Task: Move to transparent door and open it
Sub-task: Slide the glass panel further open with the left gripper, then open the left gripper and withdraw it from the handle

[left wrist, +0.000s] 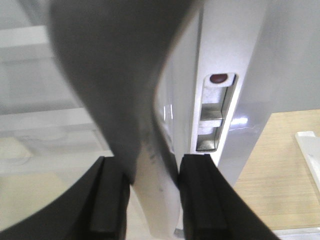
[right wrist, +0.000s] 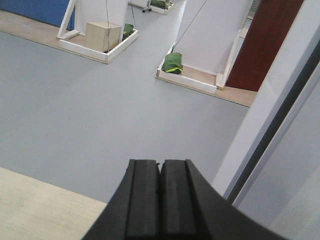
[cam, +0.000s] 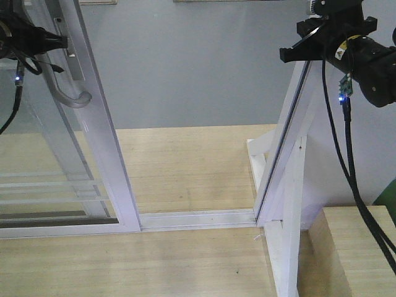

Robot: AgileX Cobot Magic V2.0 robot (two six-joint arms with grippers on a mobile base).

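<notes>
Reaching in from the upper left, the left claw clamps on the curved grey handle of the door, which stands slid left of the gap; the right claw, held high by the right-hand frame, has its fingers pressed together.

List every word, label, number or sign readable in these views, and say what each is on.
None can be read in any view.
The transparent door, its grey handle and its lock plate carry no lettering.
The right arm's yellow sticker is too small and blurred to read.
The left gripper and right gripper show plain black pads without markings.
</notes>
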